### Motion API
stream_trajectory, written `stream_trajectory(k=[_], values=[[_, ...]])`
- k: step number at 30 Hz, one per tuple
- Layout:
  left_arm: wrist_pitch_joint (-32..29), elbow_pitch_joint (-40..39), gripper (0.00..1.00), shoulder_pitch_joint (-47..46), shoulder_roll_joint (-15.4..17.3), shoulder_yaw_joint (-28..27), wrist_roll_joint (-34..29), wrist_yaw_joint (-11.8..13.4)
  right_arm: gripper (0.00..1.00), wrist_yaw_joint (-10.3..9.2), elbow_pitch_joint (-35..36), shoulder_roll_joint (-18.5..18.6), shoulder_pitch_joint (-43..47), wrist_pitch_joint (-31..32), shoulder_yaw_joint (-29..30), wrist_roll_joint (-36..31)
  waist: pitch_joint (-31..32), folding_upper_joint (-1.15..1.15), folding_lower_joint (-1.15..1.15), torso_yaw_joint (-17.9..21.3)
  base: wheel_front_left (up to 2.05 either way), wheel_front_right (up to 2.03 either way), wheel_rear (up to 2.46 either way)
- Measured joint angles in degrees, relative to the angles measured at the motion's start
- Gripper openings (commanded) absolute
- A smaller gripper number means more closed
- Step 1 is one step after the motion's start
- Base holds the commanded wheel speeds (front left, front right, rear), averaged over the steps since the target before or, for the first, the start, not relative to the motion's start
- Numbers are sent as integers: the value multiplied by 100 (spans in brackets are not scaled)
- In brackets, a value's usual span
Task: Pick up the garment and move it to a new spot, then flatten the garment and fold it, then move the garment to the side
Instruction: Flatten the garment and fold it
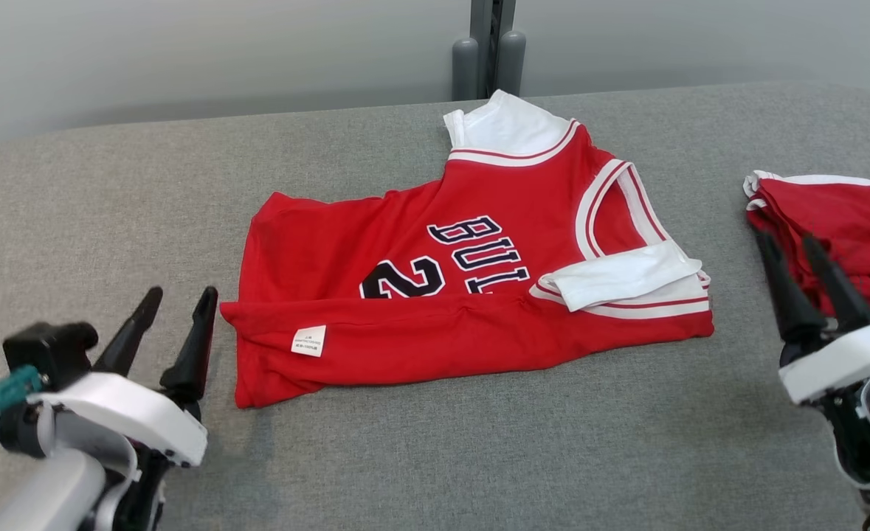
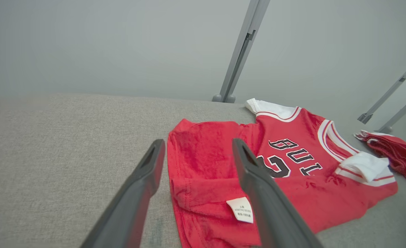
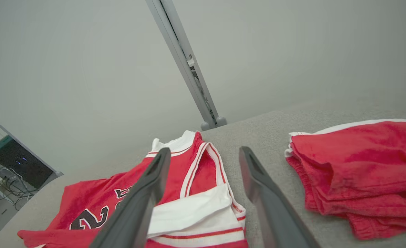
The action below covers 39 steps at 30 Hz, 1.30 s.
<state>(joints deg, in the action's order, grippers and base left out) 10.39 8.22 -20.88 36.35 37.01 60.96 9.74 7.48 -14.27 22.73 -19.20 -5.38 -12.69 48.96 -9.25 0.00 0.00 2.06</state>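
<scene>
Left gripper [image 1: 182, 293] sits nearest, low at the left, fingers spread apart and holding nothing, tips just beside the near hem corner of the jersey [image 1: 405, 339]; right gripper [image 1: 787, 240] sits low at the right, likewise parted and empty, pointing into the gap between jersey and shorts [image 1: 848, 221]; no contact with either is evident. Jersey lies mid-surface on the grey pad [image 1: 479, 457], front up, collar [image 1: 508, 125] toward the far edge; its near long edge is turned over so that a white label [image 1: 308, 341] shows, and a white-trimmed strap [image 1: 619, 276] is folded across the right end; the outline is uneven, so folding is judged incomplete. Handling assessment: thin knit, light, wholly limp, probably somewhat slick; it should sag and shed its folds if lifted from one point. Recommended hold: two points at once, the left hem corner and the trimmed right end, pinching through all layers and keeping the lift low. Surroundings: the shorts, red with white trim, lie folded near the jersey's right end and crowd that side, with a risk of catching them in the right fingers; two grey posts [image 1: 488, 66] stand just beyond the collar; the left of the pad looks the better destination.
</scene>
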Motion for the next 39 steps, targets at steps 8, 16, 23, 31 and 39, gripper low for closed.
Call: stream_trajectory(k=[8,16,23,31,39], values=[[268,-90,100,485,-327,147,-334,578,100,0,-1082,-164,63,127,-346,-141,-83,0,0,-20,0,0,0],[-465,376,100,202,-534,670,-570,738,100,0,-2176,-264,-571,487,-931,-7,-204,0,0,-160,0,0,0],[-616,909,100,51,-828,799,-447,512,100,0,-2699,-250,-1027,500,-1121,21,-307,0,0,-233,0,0,0],[-700,1384,100,-169,-1014,886,-430,309,100,0,-2964,-213,-1302,635,-1426,215,-439,0,0,-259,0,0,0],[-943,1419,100,-247,-1146,928,-220,92,89,0,-3139,-249,-1493,690,-1885,627,-497,0,0,-267,0,0,0]])
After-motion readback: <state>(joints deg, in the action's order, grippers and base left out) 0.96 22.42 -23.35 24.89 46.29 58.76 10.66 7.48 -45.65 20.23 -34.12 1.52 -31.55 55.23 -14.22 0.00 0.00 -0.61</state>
